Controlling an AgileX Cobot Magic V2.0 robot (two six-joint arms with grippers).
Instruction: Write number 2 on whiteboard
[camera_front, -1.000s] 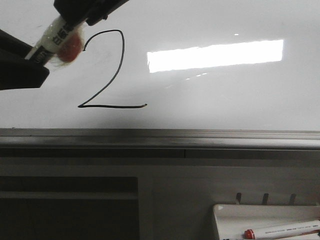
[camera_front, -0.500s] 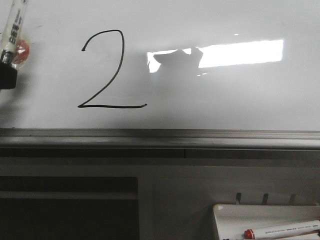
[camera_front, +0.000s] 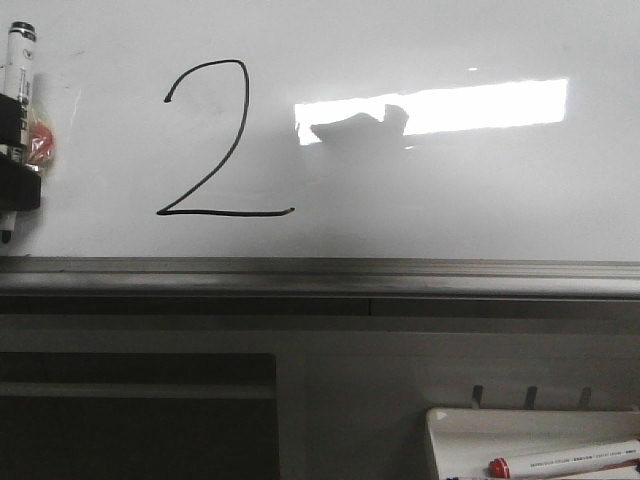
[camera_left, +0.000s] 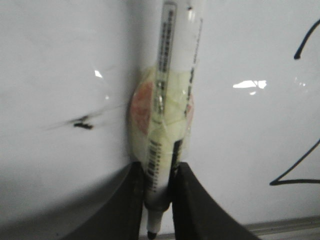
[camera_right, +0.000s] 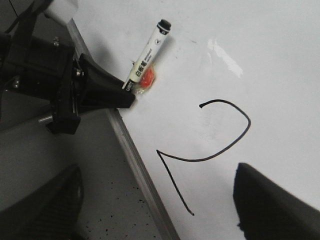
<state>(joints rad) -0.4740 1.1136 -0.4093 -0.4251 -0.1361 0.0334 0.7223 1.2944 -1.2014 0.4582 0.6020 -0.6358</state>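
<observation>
The number 2 (camera_front: 225, 213) stands in thin black line on the whiteboard (camera_front: 450, 200), left of the bright light reflection. My left gripper (camera_front: 18, 185) is at the far left edge of the front view, well left of the digit. It is shut on a white marker (camera_front: 21, 60) held upright with its tip down. A taped orange lump is wrapped round the marker (camera_left: 167, 95) just above the fingers (camera_left: 187, 200). The right wrist view shows the 2 (camera_right: 200, 160), the left gripper (camera_right: 100, 95) and its marker (camera_right: 147, 52). My right gripper (camera_right: 157, 202) hangs open and empty over the digit's base.
A grey metal rail (camera_front: 320, 268) runs along the board's lower edge. At the lower right a white tray (camera_front: 450, 430) holds a red-capped marker (camera_front: 565, 462). A dark recess (camera_front: 130, 420) lies at the lower left. A small black smudge (camera_left: 82, 122) marks the board beside the held marker.
My left gripper has carried the marker from the top of the 2 out to the left edge and turned it upright. A dark reflection has appeared in the light patch.
</observation>
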